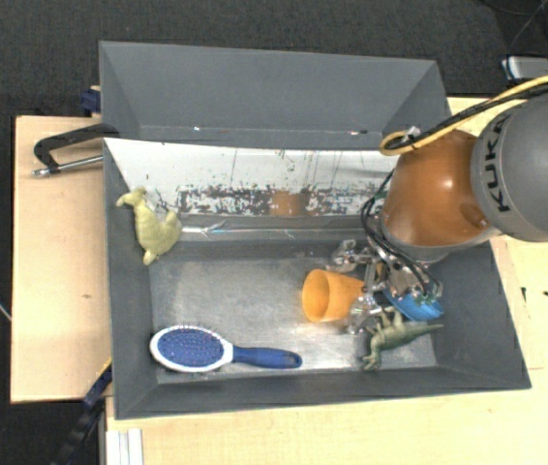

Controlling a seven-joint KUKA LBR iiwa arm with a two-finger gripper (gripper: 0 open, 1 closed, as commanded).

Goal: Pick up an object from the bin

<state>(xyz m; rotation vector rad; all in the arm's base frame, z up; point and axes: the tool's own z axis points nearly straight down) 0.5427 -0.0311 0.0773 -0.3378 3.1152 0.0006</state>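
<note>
End effector low in bin, beside orange cup; green toy, maybe dinosaur, just below.

Dark grey carpet floor at the top and left, evenly lit.

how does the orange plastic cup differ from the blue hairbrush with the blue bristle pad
The orange plastic cup is short and tapered; the blue hairbrush with the blue bristle pad is long and flat, an oval head on a slim handle. The cup lies tipped on its side, wide end leftward; the hairbrush lies bristles up, handle pointing right. Both rest on the grey bin floor.
</note>
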